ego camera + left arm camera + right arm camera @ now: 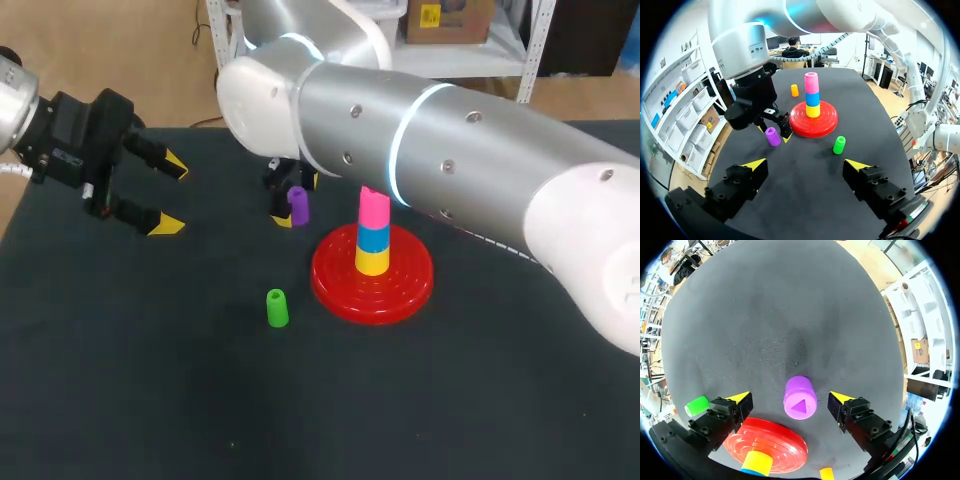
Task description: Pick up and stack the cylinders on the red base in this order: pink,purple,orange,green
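Note:
The red base (pixel 372 285) holds a stack: yellow at the bottom, blue, then a pink cylinder (pixel 374 208) on top. A purple cylinder (pixel 800 397) stands upright on the mat just left of the base. My right gripper (pixel 790 398) is open around it, one finger on each side with a gap to both. The purple cylinder (pixel 298 205) partly shows under the right arm. A green cylinder (pixel 277 308) lies in front of the base's left side. An orange cylinder (pixel 795 90) stands beyond the base, hidden in the head view. My left gripper (pixel 168 194) hovers open and empty at the far left.
My right arm (pixel 450 150) crosses the table from the right, above and behind the base. Dark mat (pixel 200 400) covers the whole table. In the left wrist view the right gripper (pixel 771 125) stands ahead of my left fingers.

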Motion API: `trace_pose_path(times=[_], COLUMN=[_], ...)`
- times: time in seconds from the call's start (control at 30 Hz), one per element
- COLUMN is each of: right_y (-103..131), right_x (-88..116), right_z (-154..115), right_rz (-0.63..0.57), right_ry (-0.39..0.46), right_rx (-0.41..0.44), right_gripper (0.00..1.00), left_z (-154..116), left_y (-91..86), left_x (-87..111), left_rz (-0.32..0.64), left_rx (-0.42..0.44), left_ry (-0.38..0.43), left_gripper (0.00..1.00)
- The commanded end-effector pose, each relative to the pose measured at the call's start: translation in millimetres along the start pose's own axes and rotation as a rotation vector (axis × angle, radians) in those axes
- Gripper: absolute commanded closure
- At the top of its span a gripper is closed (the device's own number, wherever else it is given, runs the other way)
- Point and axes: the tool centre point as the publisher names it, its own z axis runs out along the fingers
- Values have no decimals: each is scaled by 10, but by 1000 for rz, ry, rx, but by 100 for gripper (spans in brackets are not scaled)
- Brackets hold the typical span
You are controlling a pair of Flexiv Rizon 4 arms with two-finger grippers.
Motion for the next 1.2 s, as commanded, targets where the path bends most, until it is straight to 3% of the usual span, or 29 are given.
trace_pose_path(times=[0.03,0.33,0.37,0.4,0.43,0.53,0.57,0.8,0.97,1.1,1.2], right_y=[-40,-43,-43,-43,-42,-39,-37,-35,-33,-33,-34], right_x=[-12,-26,-28,-31,-33,-37,-40,-48,-48,-48,-47], right_z=[6,24,24,25,25,29,32,48,60,62,55], right_rz=[3,11,10,9,9,8,8,10,11,12,12], right_ry=[5,7,6,7,7,7,7,13,19,19,18], right_rx=[-15,-15,-14,-12,-9,-7,-7,-7,-7,-8,-7], right_gripper=[0,2,10,51,56,61,66,70,80,100,100], left_z=[3,3,3,3,3,3,3,3,3,3,3], left_y=[-4,-4,-4,-4,-4,-4,-4,-4,-4,-4,-4], left_x=[13,13,13,13,13,13,13,13,13,13,13], left_rz=[2,2,2,2,2,2,2,2,2,2,2], left_rx=[-2,-2,-2,-2,-2,-2,-2,-2,-2,-2,-2], left_ry=[-4,-4,-4,-4,-4,-4,-4,-4,-4,-4,-4], left_gripper=[0,0,0,0,0,0,0,0,0,0,0])
